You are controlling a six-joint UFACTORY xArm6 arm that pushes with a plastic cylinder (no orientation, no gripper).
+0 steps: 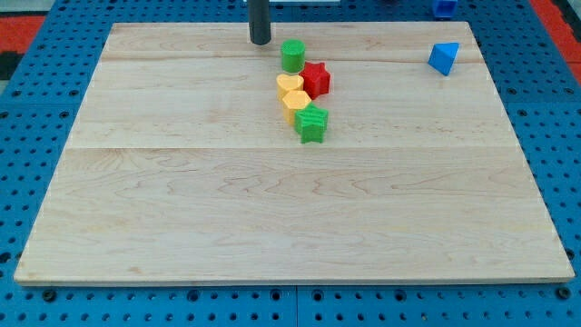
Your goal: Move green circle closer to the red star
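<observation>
Nearest on the worktop (182, 227) sits a green star (311, 123), then 2 yellow blocks (292, 93). Beyond, the green circle (292, 56) nearly touches the red star (316, 79). My tip (260, 42), just left of the circle, has no pincer and holds nothing; only a slight rightward nudge seems left.

wooden board (182, 218), green circle (292, 56), red star (316, 79), yellow blocks (292, 94), green star (311, 123), blue triangle (444, 58)
</observation>
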